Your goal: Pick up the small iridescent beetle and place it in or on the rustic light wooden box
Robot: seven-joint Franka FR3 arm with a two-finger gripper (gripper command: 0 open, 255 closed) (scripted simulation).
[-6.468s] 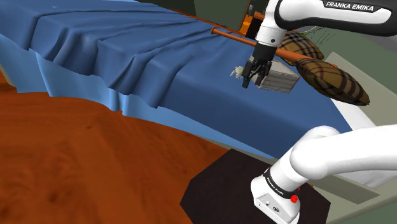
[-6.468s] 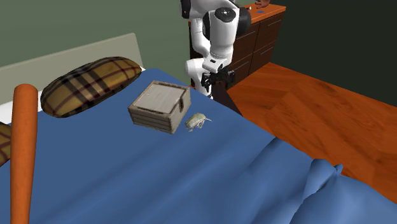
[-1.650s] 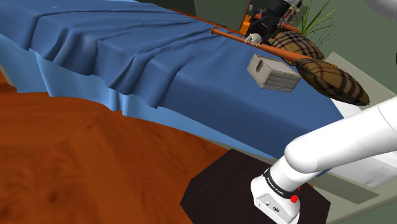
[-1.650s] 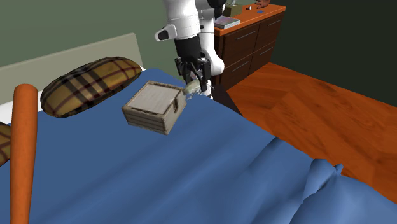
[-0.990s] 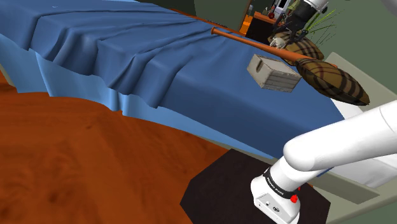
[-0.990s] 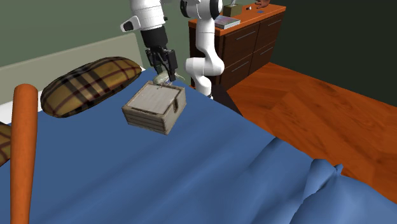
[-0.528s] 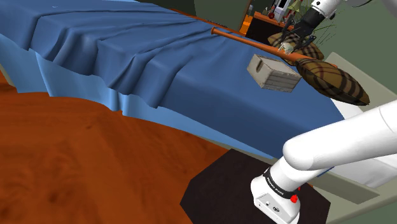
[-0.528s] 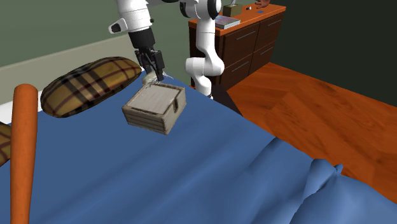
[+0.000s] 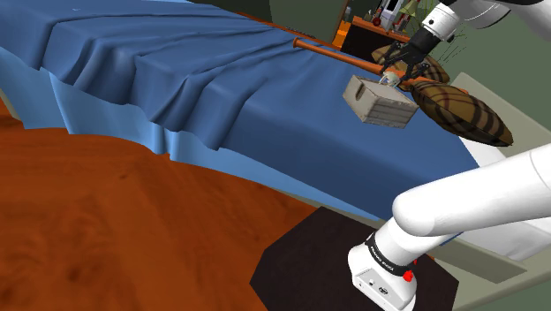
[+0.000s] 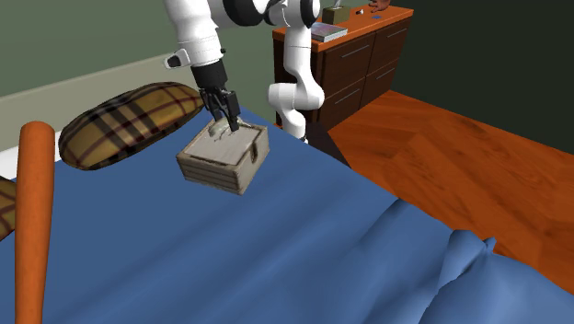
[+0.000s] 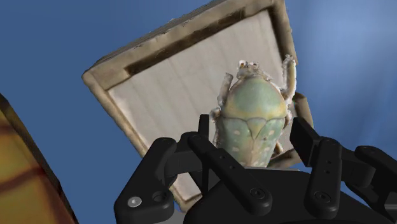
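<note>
Wrist view, end effector (image 11: 253,137) pinching pale green beetle (image 11: 251,114), moved from bed to above wooden box (image 11: 172,83).

Shoulder and opposite-facing second exterior views share the box (image 9: 378,102); wrist view hovers close.

A pale green, cream-spotted beetle (image 11: 251,118) with whitish legs is clasped between the black pincer (image 10: 227,127) fingers, head pointing away from it. Just beneath the fingertips sits the weathered light wooden slatted box (image 10: 221,158), flat top upward.
</note>
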